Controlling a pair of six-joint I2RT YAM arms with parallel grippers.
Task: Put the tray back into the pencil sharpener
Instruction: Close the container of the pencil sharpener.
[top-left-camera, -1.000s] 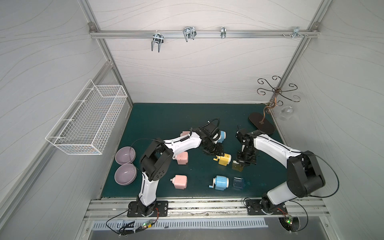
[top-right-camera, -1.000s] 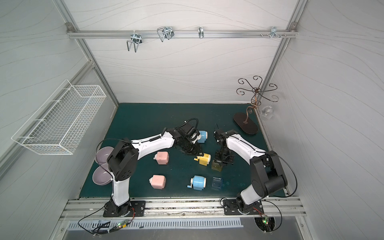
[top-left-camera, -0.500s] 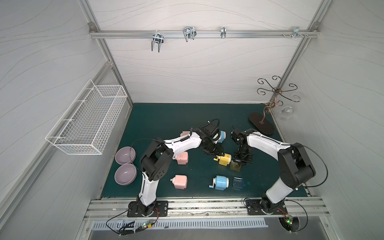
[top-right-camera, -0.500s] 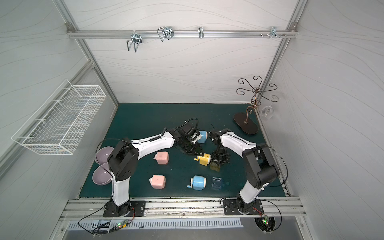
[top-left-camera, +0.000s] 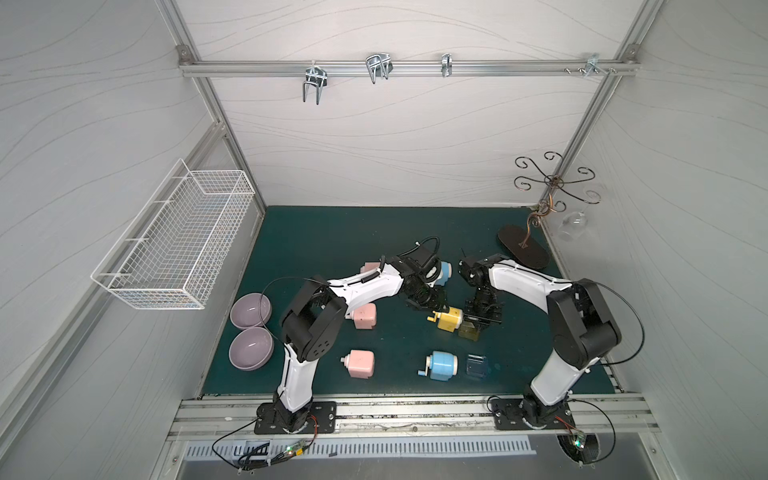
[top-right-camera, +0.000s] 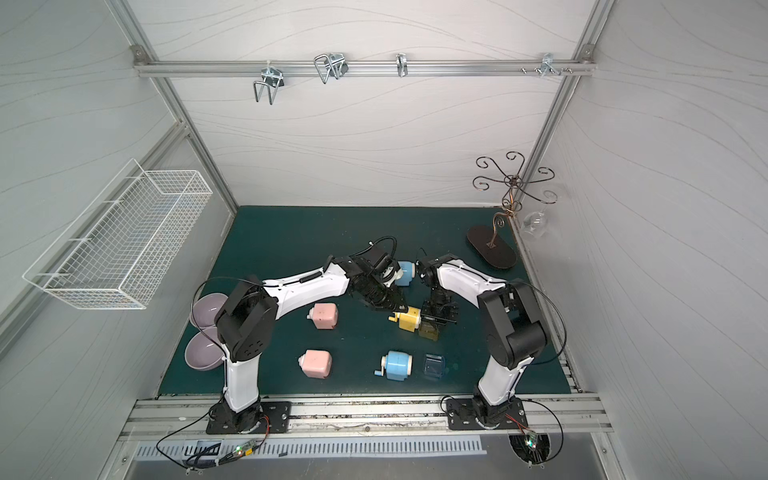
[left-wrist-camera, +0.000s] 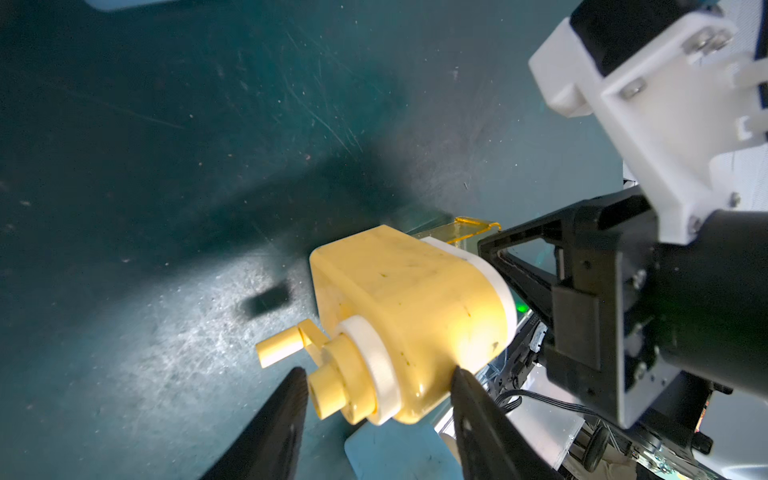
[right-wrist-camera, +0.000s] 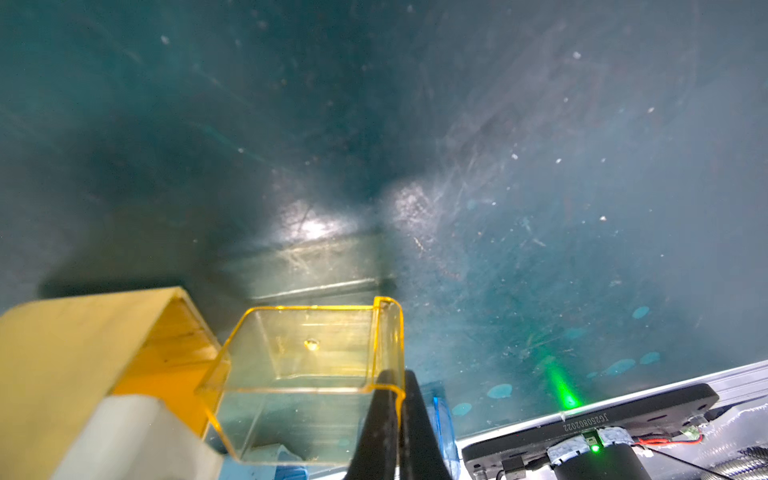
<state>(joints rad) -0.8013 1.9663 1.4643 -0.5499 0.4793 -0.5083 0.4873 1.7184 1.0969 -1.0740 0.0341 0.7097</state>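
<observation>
Place of tray: the clear yellow tray (right-wrist-camera: 307, 361) lies at the open end of the yellow pencil sharpener (left-wrist-camera: 399, 299), one corner at the mouth of the slot (right-wrist-camera: 174, 345) and not yet inside. We cannot tell whether it is lifted clear of the green mat (top-left-camera: 332, 232).
Handling of tray: we judge it light, stiff, thin-walled and slick. A hard squeeze could crack it, and a skewed push would jam it.
Where to hold: the end wall away from the slot, leaving the leading end free.
Fingers, right gripper (right-wrist-camera: 397, 380): pinched together on the rim of that wall.
Handling of sharpener: we judge it a light, rigid plastic box, likely to slide on the mat unless braced.
Fingers, left gripper (left-wrist-camera: 377, 372): set narrow, astride the crank end of the yellow body and apparently pressing both flanks.
Count, near row: near pink pencil sharpener (top-left-camera: 360, 364), near blue pencil sharpener (top-left-camera: 443, 365), clear blue tray (top-left-camera: 476, 366), near purple bowl (top-left-camera: 250, 348).
Count, middle row: middle pink pencil sharpener (top-left-camera: 365, 316), far purple bowl (top-left-camera: 250, 309), plus the yellow pair.
Count, far row: far blue pencil sharpener (top-left-camera: 444, 272), and the far pink pencil sharpener (top-left-camera: 368, 266), partly hidden.
Totals: we count six sharpeners (three pink, two blue, one yellow), two trays and two bowls.
</observation>
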